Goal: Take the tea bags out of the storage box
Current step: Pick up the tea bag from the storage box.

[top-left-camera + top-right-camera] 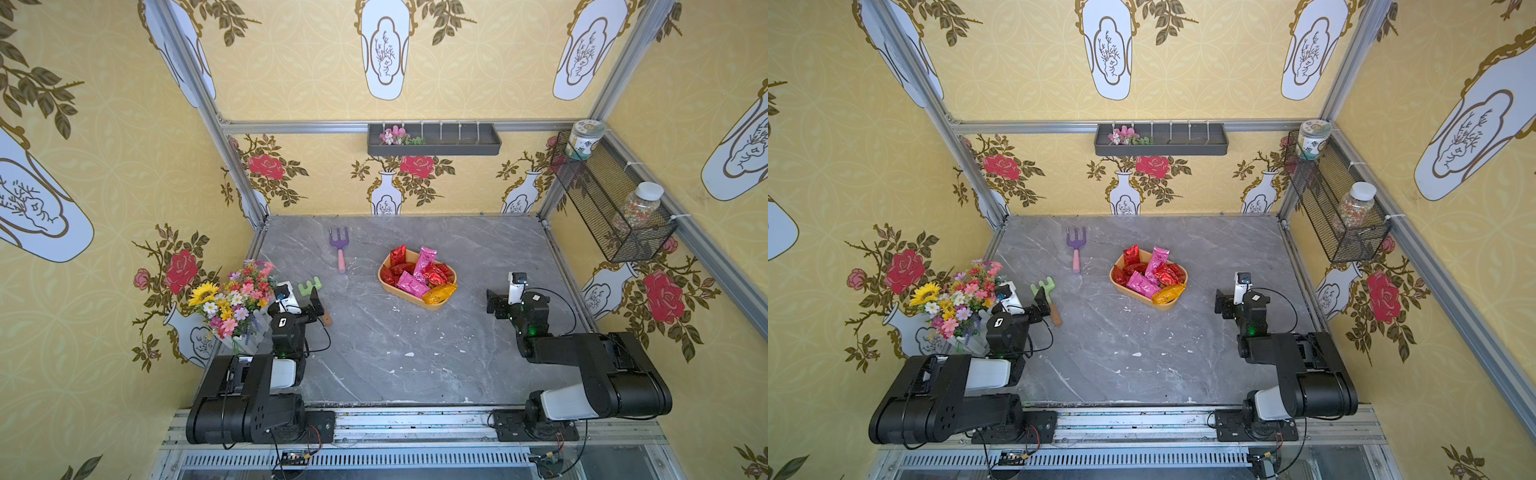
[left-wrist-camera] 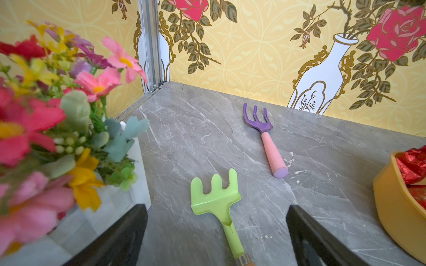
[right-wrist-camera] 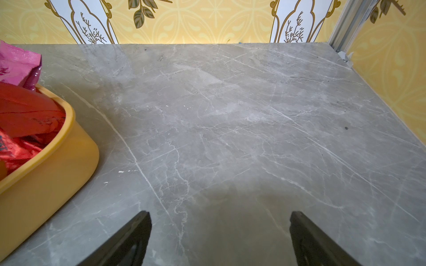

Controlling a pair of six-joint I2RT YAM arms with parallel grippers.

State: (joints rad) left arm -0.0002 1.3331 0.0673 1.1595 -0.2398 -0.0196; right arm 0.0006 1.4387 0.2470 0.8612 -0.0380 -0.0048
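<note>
**A:** How are the tools seen to stand?

**B:** Both are held wide open and empty. The left gripper (image 2: 216,208) is poised over a green rake (image 2: 215,195) beside the flowers (image 1: 232,299). The right gripper (image 3: 221,213) is hung above bare table (image 1: 374,353), near the storage box (image 1: 434,306).

**A:** And the tea bags (image 1: 417,272)?

**B:** All are heaped in the storage box at mid-table; none has been taken out. A pink one (image 1: 426,259) is propped up toward the far rim, and an orange one (image 1: 439,293) is draped across a near corner.

**A:** How would they be expected to handle?

**B:** Light, thin and crinkly, it is judged. The foil is likely slippery and easily crushed. A raised edge or sealed end should be pinched, perhaps the overhanging orange one first. How many are buried underneath cannot be told.

**A:** The surface?

**B:** A smooth grey marbled slab, flecked with white chips; ample room is offered for setting down. Further back a purple fork (image 2: 258,119) is laid. A dark tray (image 1: 434,139) and a mesh basket (image 1: 602,199) are fixed to the papered walls.
</note>
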